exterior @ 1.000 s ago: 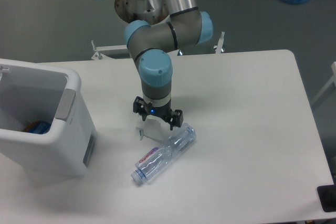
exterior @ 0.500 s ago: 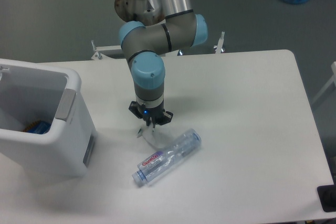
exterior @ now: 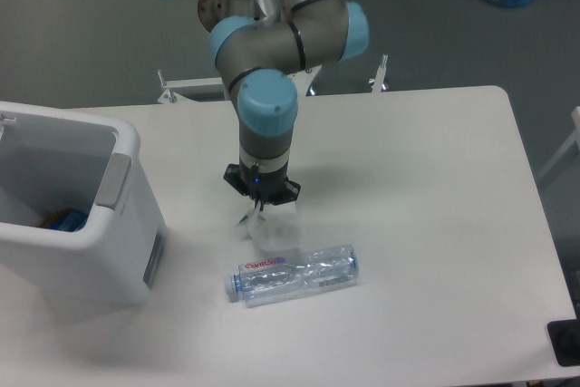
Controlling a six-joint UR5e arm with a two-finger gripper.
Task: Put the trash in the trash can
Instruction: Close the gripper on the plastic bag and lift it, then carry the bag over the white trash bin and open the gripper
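- Grey floor surrounds a white table (exterior: 435,188) that carries everything.
- At the table's left edge stands the trash can (exterior: 86,251), open at the top, something blue showing inside.
- Near the middle, the claw (exterior: 262,210) points straight down with its fingers drawn close together on the top of the white wad (exterior: 269,231); the grip looks firm, though the contact itself is too small to confirm.
- Just toward the front edge lies the crushed bottle (exterior: 294,275), roughly parallel to that edge, cap end toward the can.
- To do this step well, lift the wad straight up above the can's rim before travelling left, and release only over the opening.
- Compared with a second ago, the fingers have closed from a wide spread, and the bottle has swung from a diagonal to nearly level.
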